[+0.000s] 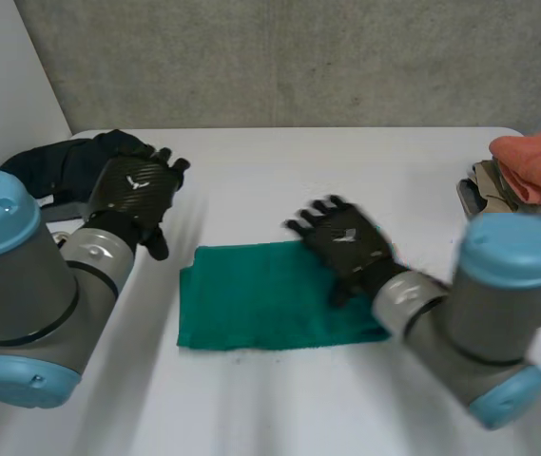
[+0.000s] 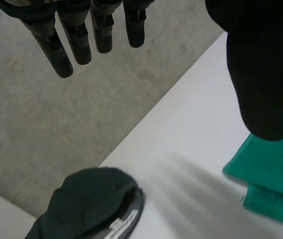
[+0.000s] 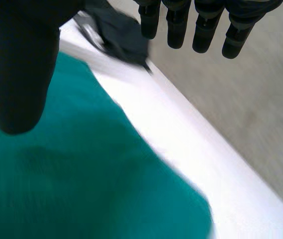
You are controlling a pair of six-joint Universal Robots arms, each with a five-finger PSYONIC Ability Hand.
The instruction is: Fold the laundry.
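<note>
Head view: item one, green cloth (image 1: 260, 296), lying flat as a neat rectangle in the middle of the white table (image 1: 280, 180).

Item two, my right hand (image 1: 346, 242), fingers spread and straight, holding nothing, placed over the cloth's far right part. Whether the palm touches the fabric I cannot tell.

Item three, my left hand (image 1: 137, 185), raised clear of the table beside the cloth's far left corner, fingers relaxed and empty.

Item four, dark garment (image 1: 61, 163), heaped at the table's far left, just beyond my left hand.

Item five, stack of folded clothes (image 1: 536, 166), at the table's right edge, well apart from the cloth.

Left wrist view: the cloth's (image 2: 270, 172) near edge shows one layer over another, so I judge it folded at least once.

Step in hand, as I judge: between folds, neither hand gripping.

Next move calls for: both hands brought down to one short edge, a corner pinched by each, then that edge carried across to meet the opposite one evenly, without dragging the lower layer.
</note>
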